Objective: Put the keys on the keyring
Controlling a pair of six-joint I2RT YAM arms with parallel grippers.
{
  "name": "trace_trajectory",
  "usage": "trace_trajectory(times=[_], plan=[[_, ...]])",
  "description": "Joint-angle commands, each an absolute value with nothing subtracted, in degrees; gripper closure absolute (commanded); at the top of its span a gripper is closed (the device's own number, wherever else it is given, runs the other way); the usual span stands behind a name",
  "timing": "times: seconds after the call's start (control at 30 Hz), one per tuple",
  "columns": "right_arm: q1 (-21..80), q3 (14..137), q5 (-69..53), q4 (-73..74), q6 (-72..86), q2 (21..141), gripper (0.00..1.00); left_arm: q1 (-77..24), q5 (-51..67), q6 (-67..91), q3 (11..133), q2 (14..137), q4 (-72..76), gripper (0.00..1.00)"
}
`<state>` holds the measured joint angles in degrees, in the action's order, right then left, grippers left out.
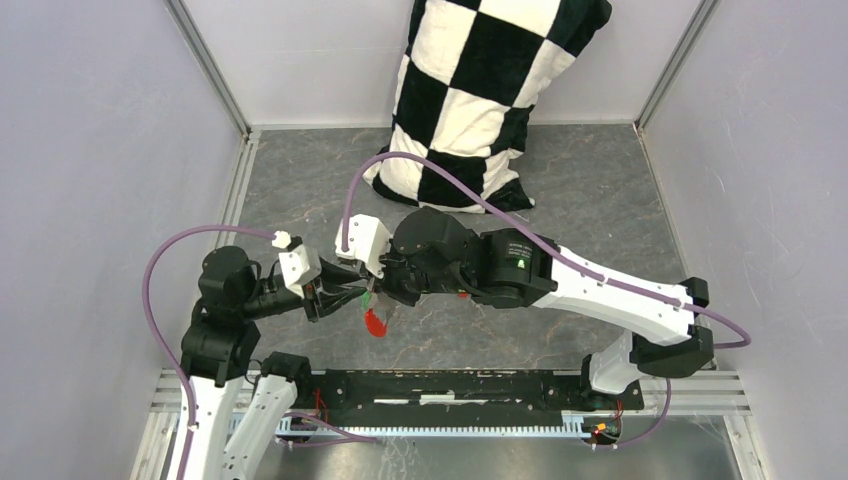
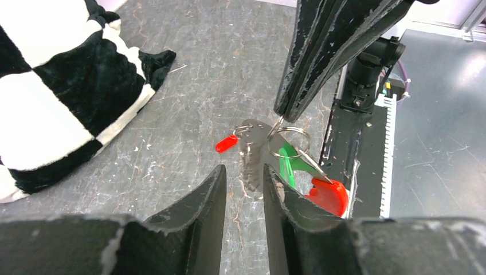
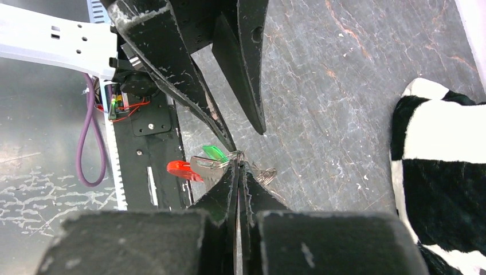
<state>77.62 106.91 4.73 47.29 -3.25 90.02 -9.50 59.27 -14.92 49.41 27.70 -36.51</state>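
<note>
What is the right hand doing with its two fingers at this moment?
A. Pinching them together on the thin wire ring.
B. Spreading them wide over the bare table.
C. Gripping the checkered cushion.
A: its own wrist camera shows the right hand with both fingers pressed together on the wire of the keyring.

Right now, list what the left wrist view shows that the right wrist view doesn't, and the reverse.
Left wrist only: the red-headed key lying on the table, not on the keyring. Right wrist only: the white link of the left arm. Both: the right fingers shut on the keyring's wire, the green-headed key hanging from it, and the checkered pillow.
</note>
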Motion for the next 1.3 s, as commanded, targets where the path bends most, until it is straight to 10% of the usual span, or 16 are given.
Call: trace_trajectory(times=[0.0, 0.3, 0.5, 1.27], plan=[[77.83, 105.79, 3.84, 42.85, -3.16, 86.88, 1.00, -9.58, 57.66, -17.81, 52.34, 27.19, -36.12, 0.62], [77.67, 99.20, 3.07, 37.40, -3.34, 83.31, 1.00, -9.58, 65.29, -25.11, 58.76, 27.39, -41.68, 0.54], [76.94, 88.24, -3.43, 22.78, -1.63, 77.25, 1.00, -9.59, 72.84, -28.20, 60.46, 29.00, -44.20, 0.70], [71.95, 75.30, -15.01, 2.65, 6.85, 70.53, 1.00, -9.58, 74.02, -28.83, 58.81, 28.08, -42.91, 0.85]])
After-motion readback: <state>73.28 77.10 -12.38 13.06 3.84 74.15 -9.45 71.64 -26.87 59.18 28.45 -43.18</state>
